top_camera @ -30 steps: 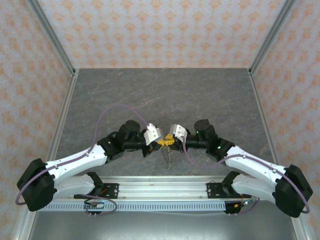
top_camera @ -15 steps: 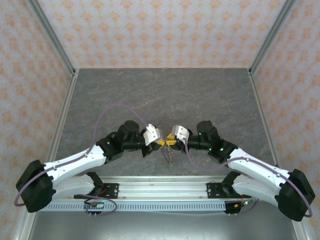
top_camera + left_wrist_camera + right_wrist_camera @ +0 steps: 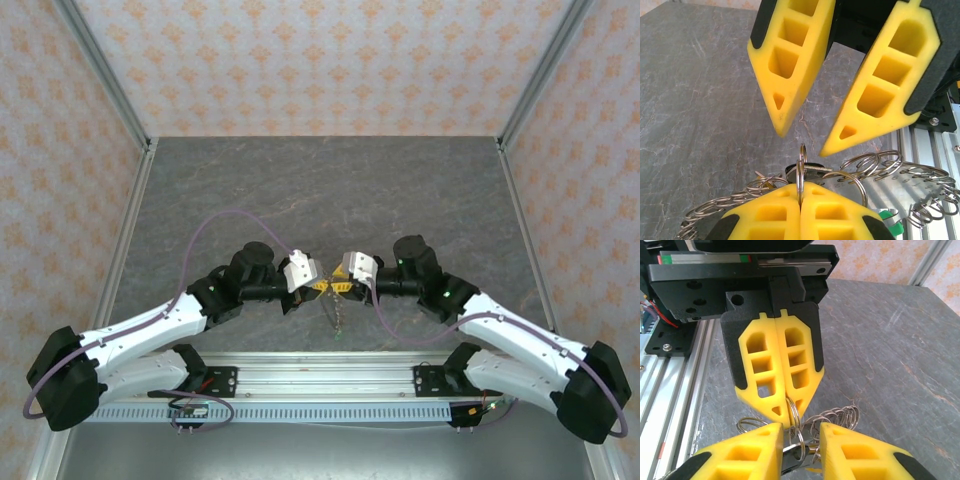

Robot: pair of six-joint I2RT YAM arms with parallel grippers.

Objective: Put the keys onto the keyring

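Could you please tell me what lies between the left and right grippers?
In the right wrist view, a loop of the keyring, pinched in the shut left gripper, reaches into the open right gripper.

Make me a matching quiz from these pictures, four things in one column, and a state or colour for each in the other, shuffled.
Things:
1. left gripper
2. right gripper
3. keyring
4. table

States or colours:
A. grey, marbled
B. open
C. shut
D. pinched between two yellow fingers

Pairs: 1-C, 2-B, 3-D, 4-A
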